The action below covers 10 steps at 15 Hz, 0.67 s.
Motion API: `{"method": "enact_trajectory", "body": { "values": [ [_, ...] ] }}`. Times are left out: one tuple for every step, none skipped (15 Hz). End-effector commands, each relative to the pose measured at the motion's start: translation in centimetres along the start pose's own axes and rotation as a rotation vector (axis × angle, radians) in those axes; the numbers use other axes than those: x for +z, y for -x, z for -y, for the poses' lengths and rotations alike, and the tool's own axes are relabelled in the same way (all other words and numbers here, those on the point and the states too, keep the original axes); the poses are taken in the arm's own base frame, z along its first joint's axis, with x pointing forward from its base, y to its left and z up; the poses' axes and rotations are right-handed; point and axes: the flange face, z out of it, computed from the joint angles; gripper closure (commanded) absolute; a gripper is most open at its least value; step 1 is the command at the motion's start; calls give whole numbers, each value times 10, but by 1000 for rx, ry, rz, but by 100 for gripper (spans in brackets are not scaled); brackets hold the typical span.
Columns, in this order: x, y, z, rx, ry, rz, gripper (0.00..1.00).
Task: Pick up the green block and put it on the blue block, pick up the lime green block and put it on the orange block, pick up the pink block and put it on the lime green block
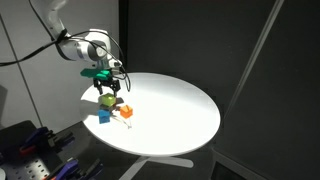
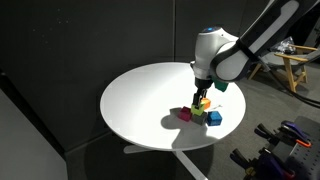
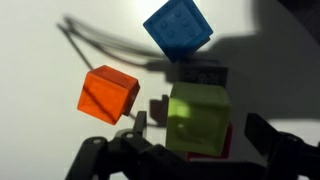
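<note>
Overhead, the open claw (image 1: pixel 108 88) hangs over the lime green block (image 3: pixel 197 115).

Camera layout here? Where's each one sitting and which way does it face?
Exterior view: raised beside the table, looking down; arm enters upper left, end effector over the lime green block.
Exterior view: raised on another side, looking down; arm enters upper right.
Wrist view: looks down on the blue block and orange block; fingers frame the bottom.
Shared: all three show the blue block.
</note>
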Motion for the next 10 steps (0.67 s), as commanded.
{"method": "enact_trajectory", "body": {
  "values": [
    [3, -10, 0, -20, 20, -4, 0],
    [5, -11, 0, -21, 21, -2, 0],
    [7, -11, 0, -23, 21, 0, 0],
    [9, -12, -1, -23, 21, 3, 0],
    [10, -13, -2, -23, 21, 4, 0],
    [11, -13, -2, -22, 22, 5, 0],
    [12, -13, -3, -20, 23, 5, 25],
    [13, -14, -4, -20, 26, 6, 26],
    [13, -14, -4, -21, 28, 7, 34],
    [13, -13, -4, -26, 33, 12, 42]
  ]
}}
